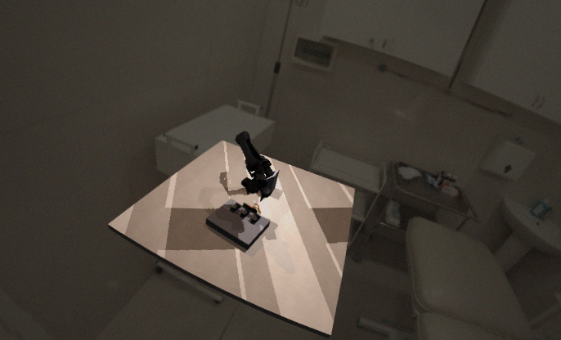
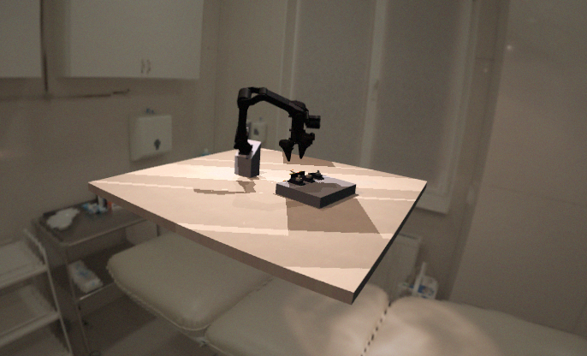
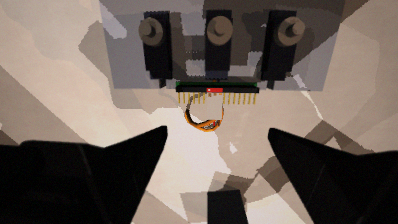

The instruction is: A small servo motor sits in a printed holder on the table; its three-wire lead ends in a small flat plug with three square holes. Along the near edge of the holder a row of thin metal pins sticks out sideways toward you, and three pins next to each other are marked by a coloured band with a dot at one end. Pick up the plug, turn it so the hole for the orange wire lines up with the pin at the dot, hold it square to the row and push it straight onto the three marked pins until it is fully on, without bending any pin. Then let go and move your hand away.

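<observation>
The grey holder (image 1: 236, 230) (image 2: 297, 194) (image 3: 131, 65) sits on the table (image 1: 299, 257) (image 2: 216, 212). In the wrist view the pin row's black strip (image 3: 242, 90) has a red band (image 3: 215, 90) with a pale dot at its left end. The plug (image 3: 214, 109), pale and hard to tell from the bright table, lies in line with the band, over the marked pins. Short pin stubs seem to show between band and plug; the exact depth is unclear. The orange-edged lead (image 3: 189, 116) loops left from its rear. My gripper (image 1: 256, 194) (image 2: 294, 159) (image 3: 217, 131) is wide open and empty, above and outward of the plug.
Three dark modules with round knobs (image 3: 219, 30) stand on the holder. Visible gold pins (image 3: 190, 98) on either side of the plug look straight. The arm's grey base block (image 2: 247, 164) stands on the table. Hard-edged shadows and bright stripes cross the table top.
</observation>
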Robot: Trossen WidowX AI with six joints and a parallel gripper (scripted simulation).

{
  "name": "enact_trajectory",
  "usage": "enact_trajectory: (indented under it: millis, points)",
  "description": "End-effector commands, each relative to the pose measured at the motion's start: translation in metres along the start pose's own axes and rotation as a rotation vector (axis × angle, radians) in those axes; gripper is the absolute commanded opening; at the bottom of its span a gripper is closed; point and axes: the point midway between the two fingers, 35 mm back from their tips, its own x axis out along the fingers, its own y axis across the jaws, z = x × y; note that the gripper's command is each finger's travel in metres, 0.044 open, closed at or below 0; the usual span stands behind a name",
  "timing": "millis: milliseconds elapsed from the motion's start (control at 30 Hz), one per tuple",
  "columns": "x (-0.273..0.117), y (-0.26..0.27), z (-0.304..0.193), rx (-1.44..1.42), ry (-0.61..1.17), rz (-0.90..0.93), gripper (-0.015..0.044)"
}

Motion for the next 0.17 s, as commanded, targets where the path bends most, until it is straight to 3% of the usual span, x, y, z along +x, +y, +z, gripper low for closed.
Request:
enact_trajectory:
  millis: [0,133]
  points:
    - [0.0,0.0002,-0.0005,0.002,0.004,0.001,0.044]
    - [0.0,0.0002,-0.0005,0.002,0.004,0.001,0.044]
